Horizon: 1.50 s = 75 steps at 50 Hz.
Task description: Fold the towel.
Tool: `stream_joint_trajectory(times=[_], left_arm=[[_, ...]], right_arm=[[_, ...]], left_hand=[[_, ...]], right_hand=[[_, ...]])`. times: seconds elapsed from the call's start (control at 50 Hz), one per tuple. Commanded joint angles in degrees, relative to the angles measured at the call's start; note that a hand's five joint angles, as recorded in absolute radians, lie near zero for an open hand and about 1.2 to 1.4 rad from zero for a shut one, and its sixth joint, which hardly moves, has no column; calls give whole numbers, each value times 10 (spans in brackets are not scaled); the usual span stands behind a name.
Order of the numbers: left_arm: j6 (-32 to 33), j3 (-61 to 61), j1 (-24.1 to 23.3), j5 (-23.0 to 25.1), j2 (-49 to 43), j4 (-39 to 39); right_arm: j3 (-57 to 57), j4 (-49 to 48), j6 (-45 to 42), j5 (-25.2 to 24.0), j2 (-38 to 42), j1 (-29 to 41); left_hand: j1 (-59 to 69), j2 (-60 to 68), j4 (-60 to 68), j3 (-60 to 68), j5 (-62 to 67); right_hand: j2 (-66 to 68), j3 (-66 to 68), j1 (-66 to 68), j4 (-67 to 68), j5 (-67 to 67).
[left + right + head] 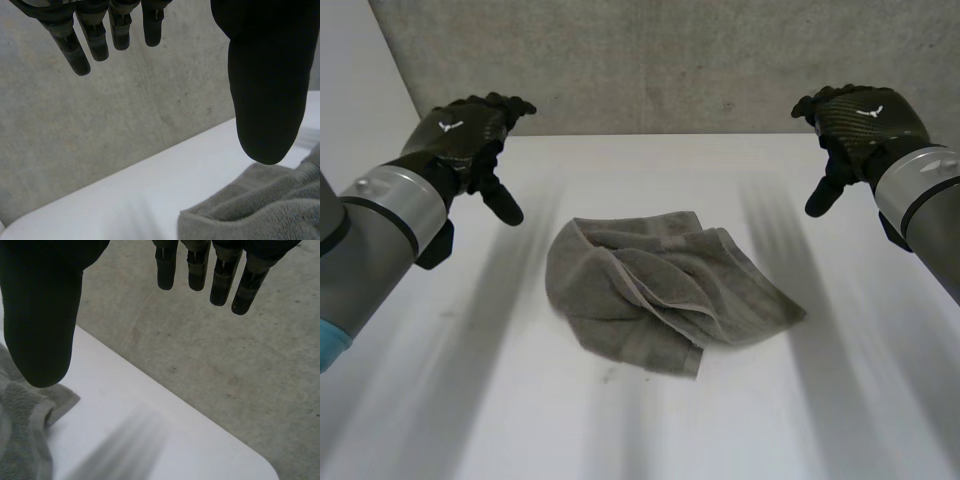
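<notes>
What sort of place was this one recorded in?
Probably a robot lab or test bench rather than a home: a plain white table, a rough concrete wall behind it, and one crumpled grey towel lying between the open left hand and right hand.

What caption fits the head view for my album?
Open left hand and open right hand poised either side of a crumpled grey towel.

A white surface [650, 430] with rounded corners runs back to a rough grey concrete wall [670, 60] speckled with small pits. Toward the surface's near side sits a faint dark mark [610, 375], possibly a scuff or stain.
</notes>
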Motion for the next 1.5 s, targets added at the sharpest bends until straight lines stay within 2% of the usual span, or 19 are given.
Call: stream_joint_trajectory(times=[0.02, 0.16, 0.26, 0.44, 0.54, 0.6, 0.64, 0.66, 0.68, 0.7, 0.72, 0.82, 0.94, 1.06, 1.18, 1.3, 1.34, 1.46, 1.5], left_arm=[[9, 15, 1, 10, -62, 16], [78, 23, 12, 79, -124, 31], [145, 42, 45, 170, -197, 31], [174, 81, 52, 219, -289, 72], [210, 99, 51, 230, -335, 90], [234, 103, 47, 233, -352, 91], [241, 104, 32, 246, -356, 91], [241, 104, 32, 246, -356, 91], [241, 105, 24, 252, -355, 91], [241, 105, 24, 252, -355, 91], [242, 106, 14, 248, -353, 91], [240, 106, -13, 199, -309, 91], [212, 97, -52, 79, -222, 117], [61, 28, -92, -25, -93, 130], [-12, -30, -131, -34, -65, 132], [-42, -48, -222, -33, -125, 134], [-44, -42, -230, -33, -148, 132], [-42, -32, -215, -31, -153, 129], [-38, -24, -182, -31, -150, 134]], right_arm=[[-2, 46, 1, -44, 12, 37], [3, 82, 78, -68, 45, 103], [5, 55, 172, -75, 109, 152], [-28, -15, 199, -63, 221, 208], [-65, -36, 187, -17, 291, 225], [-91, -37, 143, 27, 329, 226], [-105, -44, 82, 59, 343, 226], [-106, -44, 82, 59, 343, 226], [-109, -55, 64, 67, 340, 226], [-109, -55, 64, 67, 340, 226], [-108, -72, 50, 73, 328, 226], [-106, -132, 39, 67, 233, 215], [-136, -175, -27, 4, 115, 162], [-159, -120, -59, -26, 109, 148], [-150, -32, -97, -28, 129, 127], [-94, 50, -167, -33, 157, 91], [-62, 69, -197, -31, 160, 72], [-19, 76, -217, -33, 150, 41], [2, 75, -218, -34, 136, 23]], left_hand=[[30, 34, 32, 33, 14], [32, 35, 34, 35, 16], [8, 12, 11, 12, -8], [13, 17, 16, 17, -3], [50, 54, 53, 54, 34], [141, 145, 144, 144, 125], [407, 410, 409, 410, 391], [408, 412, 411, 412, 393], [598, 602, 601, 602, 582], [600, 604, 603, 604, 584], [700, 704, 702, 703, 684], [701, 705, 703, 704, 685], [701, 705, 703, 704, 685], [701, 705, 703, 704, 685], [701, 705, 703, 704, 685], [674, 678, 677, 678, 658], [321, 325, 324, 325, 305], [112, 116, 115, 116, 97], [39, 42, 41, 42, 23]], right_hand=[[-30, -20, -11, -31, -32], [-30, -20, -11, -31, -32], [-30, -20, -11, -31, -32], [-30, -20, -11, -31, -32], [-30, -20, -11, -31, -32], [85, 95, 104, 85, 83], [371, 381, 390, 371, 370], [373, 382, 392, 372, 371], [539, 549, 558, 539, 538], [541, 551, 560, 541, 539], [668, 678, 688, 668, 667], [670, 680, 689, 669, 668], [670, 680, 689, 669, 668], [670, 680, 689, 669, 668], [670, 680, 689, 669, 668], [670, 680, 689, 669, 668], [670, 680, 689, 669, 668], [670, 680, 689, 669, 668], [446, 456, 466, 446, 445]])
